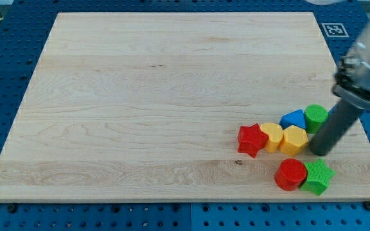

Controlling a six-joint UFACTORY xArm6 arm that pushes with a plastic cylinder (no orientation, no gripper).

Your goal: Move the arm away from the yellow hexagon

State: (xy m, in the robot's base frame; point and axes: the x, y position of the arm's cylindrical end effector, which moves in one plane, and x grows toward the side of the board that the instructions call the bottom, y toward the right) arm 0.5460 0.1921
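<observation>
- A green star (318, 176) and red cylinder (291, 174) are seen below the yellow hexagon (294, 139).
- My tip (319, 153) is placed just right of the yellow hexagon; no pincer is fitted.
- A yellow block (272, 136) and red star (252, 139) are lined up left of it.
- A blue block (293, 119) and green block (315, 117) are set above it.

On the wooden board (140, 96) I see a red star (252, 139) touching a yellow block (272, 136), perhaps heart-shaped. Further right sit a blue triangle (293, 119) and green cylinder (315, 117); below, a red cylinder (291, 174) touches a green star (317, 176).
</observation>
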